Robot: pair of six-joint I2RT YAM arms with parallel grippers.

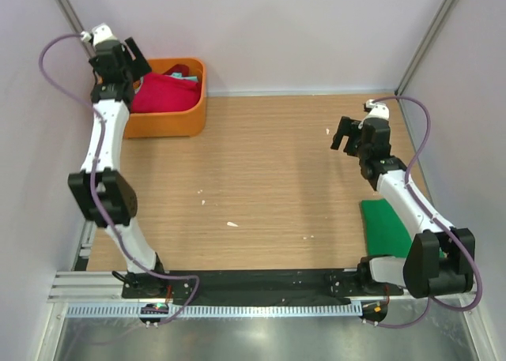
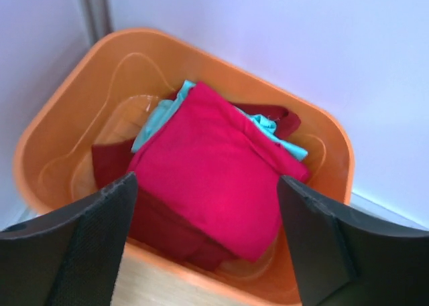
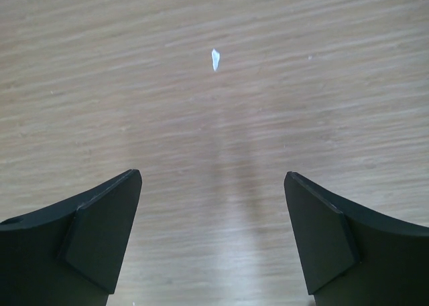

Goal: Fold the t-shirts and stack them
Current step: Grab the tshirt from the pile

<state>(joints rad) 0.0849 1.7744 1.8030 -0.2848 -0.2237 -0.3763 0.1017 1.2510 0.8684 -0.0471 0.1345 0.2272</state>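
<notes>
1. Fingers point(image 2: 100, 239) of the left gripper point(image 2: 208, 180) stand spread wide with nothing between them, hovering over the orange tub point(image 2: 67, 105) at the far left corner.
2. Fingers point(image 3: 100, 239) of the right gripper point(image 3: 212, 177) are likewise spread wide and hold nothing. They hang above bare wood on the right side of the table point(image 1: 261, 179).
3. Nothing lies between either set of fingers and what is below them. Small white scraps point(image 3: 215, 59) are scattered on the wood, one just ahead of the right gripper.
4. The left arm point(image 1: 103, 163) reaches up along the left wall, and a purple cable point(image 1: 47, 61) loops from its wrist. The right arm point(image 1: 403, 195) covers the near right edge of the dark green t-shirt point(image 1: 386, 227).
5. The table is pale wood grain, enclosed by plain pale walls point(image 1: 277, 29), with a black strip and a metal rail point(image 1: 237, 307) along the near edge.
6. The tub holds the bright red t-shirt point(image 2: 214, 172) bundled on top, with darker red folds under it. The pale teal t-shirt point(image 2: 157, 122) pokes out beneath it at the far side.
7. The dark green t-shirt lies flat as a folded rectangle on the near right of the table, well apart from the tub.
</notes>
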